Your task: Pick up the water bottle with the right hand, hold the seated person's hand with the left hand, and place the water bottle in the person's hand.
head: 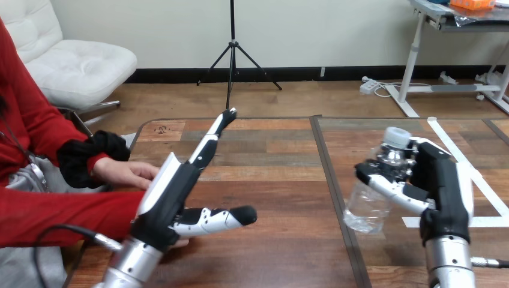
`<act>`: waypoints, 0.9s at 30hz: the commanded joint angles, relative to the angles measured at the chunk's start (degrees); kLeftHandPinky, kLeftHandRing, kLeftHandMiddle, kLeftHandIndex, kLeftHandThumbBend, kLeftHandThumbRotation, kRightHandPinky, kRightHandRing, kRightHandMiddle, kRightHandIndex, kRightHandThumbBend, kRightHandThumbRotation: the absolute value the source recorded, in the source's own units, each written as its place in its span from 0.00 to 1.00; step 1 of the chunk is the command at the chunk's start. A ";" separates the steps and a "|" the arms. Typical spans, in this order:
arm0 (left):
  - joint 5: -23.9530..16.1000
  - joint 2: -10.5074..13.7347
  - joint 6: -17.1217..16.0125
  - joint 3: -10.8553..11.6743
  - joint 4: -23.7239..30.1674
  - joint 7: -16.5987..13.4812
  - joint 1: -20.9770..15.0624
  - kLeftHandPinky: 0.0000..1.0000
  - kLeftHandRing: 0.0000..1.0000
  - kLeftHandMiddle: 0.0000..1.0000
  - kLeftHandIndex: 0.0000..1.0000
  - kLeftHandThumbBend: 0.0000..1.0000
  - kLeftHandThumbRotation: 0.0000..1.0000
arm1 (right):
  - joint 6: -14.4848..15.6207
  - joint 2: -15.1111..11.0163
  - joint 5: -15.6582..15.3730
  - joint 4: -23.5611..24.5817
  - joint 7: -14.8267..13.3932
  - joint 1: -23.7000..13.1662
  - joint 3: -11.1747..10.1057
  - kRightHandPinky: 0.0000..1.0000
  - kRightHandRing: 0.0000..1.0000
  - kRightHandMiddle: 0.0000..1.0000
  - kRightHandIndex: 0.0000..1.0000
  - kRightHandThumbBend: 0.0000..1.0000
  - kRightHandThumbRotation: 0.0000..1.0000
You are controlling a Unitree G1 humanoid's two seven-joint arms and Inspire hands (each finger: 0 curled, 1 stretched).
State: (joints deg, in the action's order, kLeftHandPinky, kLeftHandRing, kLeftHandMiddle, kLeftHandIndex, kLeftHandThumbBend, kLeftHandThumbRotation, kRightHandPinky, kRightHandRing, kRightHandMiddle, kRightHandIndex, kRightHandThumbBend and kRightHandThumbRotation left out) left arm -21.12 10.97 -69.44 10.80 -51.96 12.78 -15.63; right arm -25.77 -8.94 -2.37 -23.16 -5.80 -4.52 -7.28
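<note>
Over wooden table (282, 180), at right, clear plastic water bottle (367, 207) (white cap (397, 135)) clamped in right hand (441, 180); left hand (165, 201) straight-fingered over person's hand (123, 173).

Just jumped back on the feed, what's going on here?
The right hand has its fingers curled round the water bottle, which is tilted at the right side of the table. The left hand is open, fingers straight, close by the person's hand at the table's left edge, not holding it. The bottle is not yet handed over.
</note>
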 commanded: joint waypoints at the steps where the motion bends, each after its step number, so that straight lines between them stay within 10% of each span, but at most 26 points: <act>1: -7.37 8.11 0.73 0.38 5.08 -8.27 -6.24 0.92 1.00 1.00 1.00 1.00 0.66 | -0.61 0.12 -0.32 12.74 1.29 -3.58 1.58 0.31 0.35 0.53 0.52 0.77 0.00; 27: -10.59 24.22 8.08 -5.82 3.15 -9.06 -10.90 0.83 0.92 0.93 0.94 1.00 0.57 | 2.51 0.35 -1.36 21.69 3.21 -1.02 3.39 0.29 0.34 0.51 0.50 0.78 0.00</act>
State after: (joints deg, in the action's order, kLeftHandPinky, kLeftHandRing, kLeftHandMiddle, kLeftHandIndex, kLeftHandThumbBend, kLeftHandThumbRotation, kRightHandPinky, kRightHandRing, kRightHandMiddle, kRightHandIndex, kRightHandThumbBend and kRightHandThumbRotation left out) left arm -31.16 31.32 -62.25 7.34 -51.44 4.84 -19.77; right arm -22.75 -8.75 -3.35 -7.53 -2.70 -2.17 -4.16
